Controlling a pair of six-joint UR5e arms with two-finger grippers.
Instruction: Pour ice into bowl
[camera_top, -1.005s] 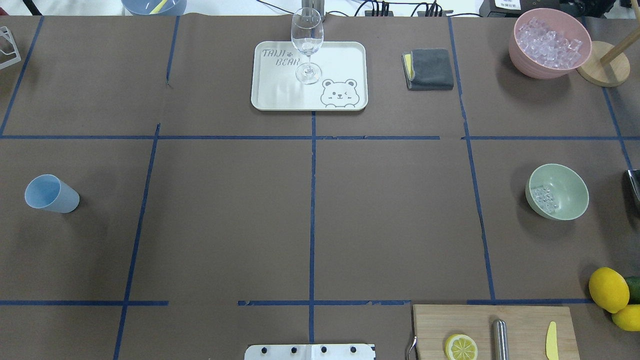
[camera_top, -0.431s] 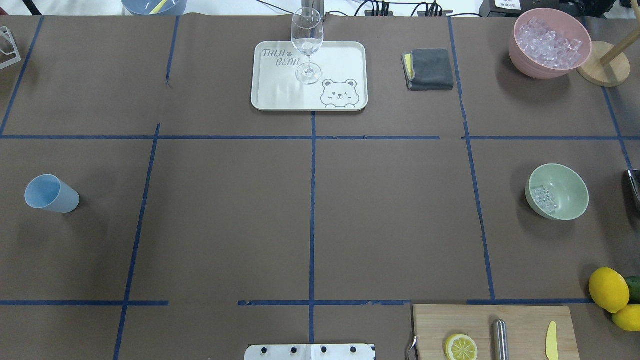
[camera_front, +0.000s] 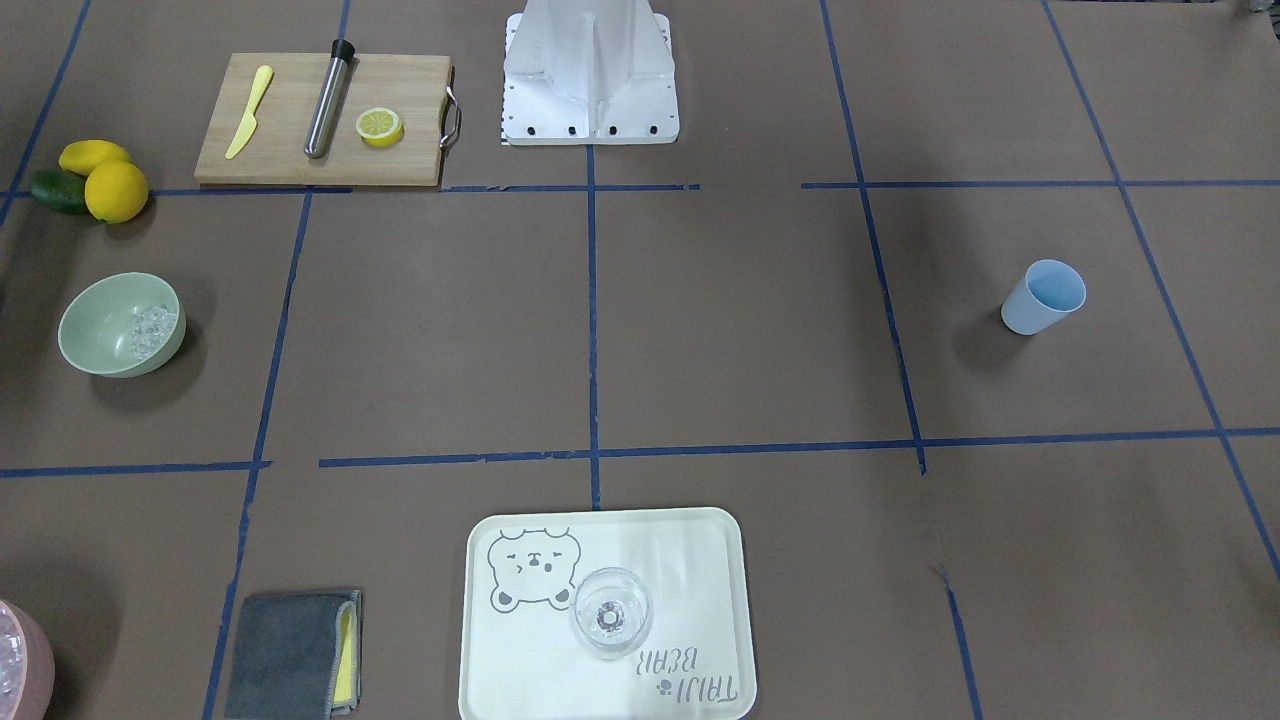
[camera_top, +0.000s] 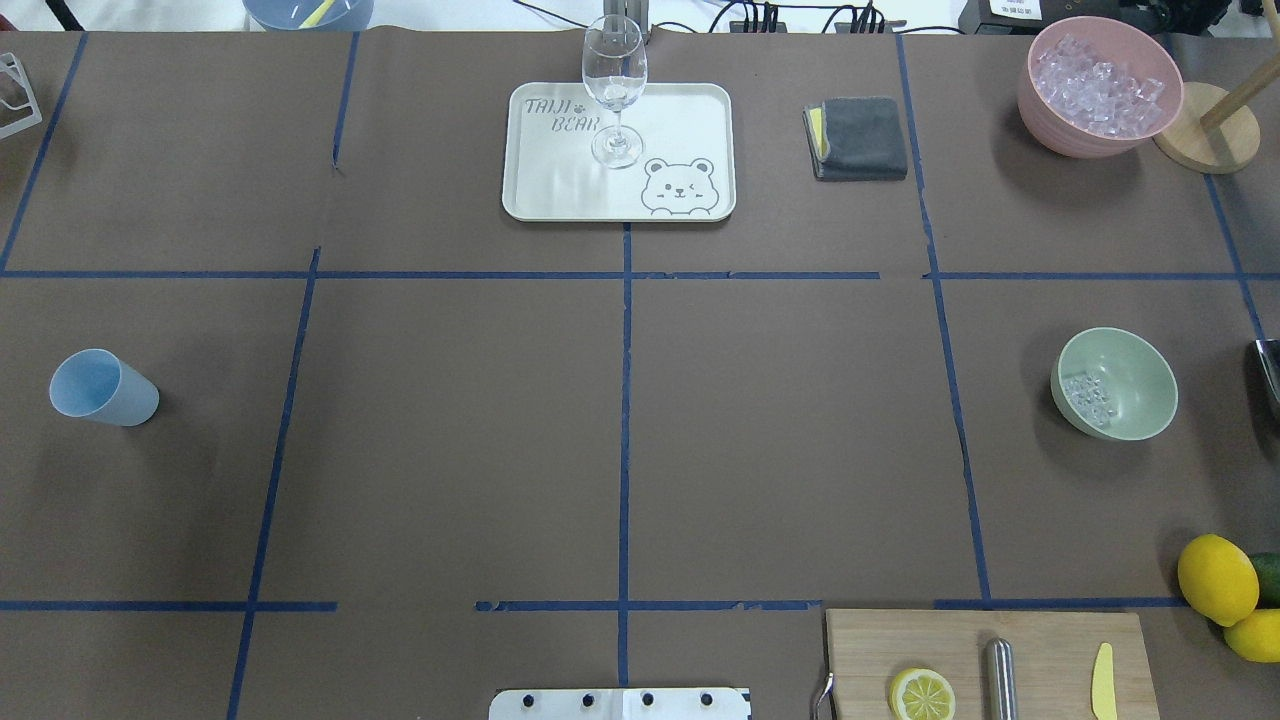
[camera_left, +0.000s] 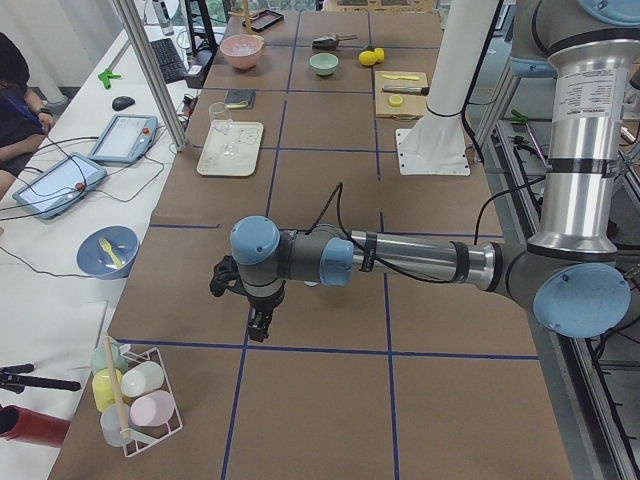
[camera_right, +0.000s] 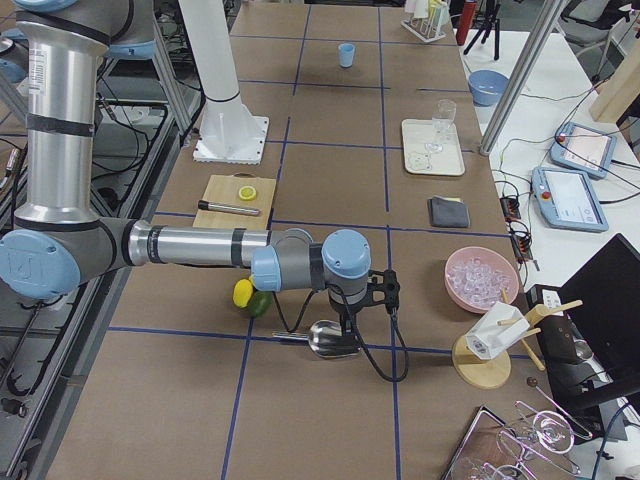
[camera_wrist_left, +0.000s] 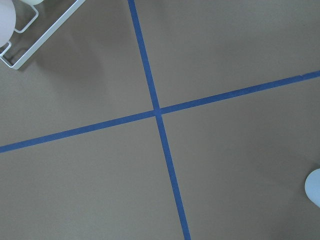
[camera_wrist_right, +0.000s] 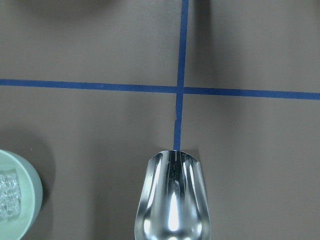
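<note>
Slippery, loose ice (camera_wrist_right: 6, 197) is judged best moved with the scoop (camera_wrist_right: 172, 200) ahead of the right claw (camera_right: 348, 318); that claw's closure cannot be told.

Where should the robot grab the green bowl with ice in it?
Probably the rim, from above, one finger inside and one outside. The bowl sits upright with its mouth open, and its round sloping wall would slip from a side pinch. Take the bare side, away from the ice.

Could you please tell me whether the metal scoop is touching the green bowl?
Apart. The right wrist view shows a strip of bare table between the scoop and the bowl.
</note>
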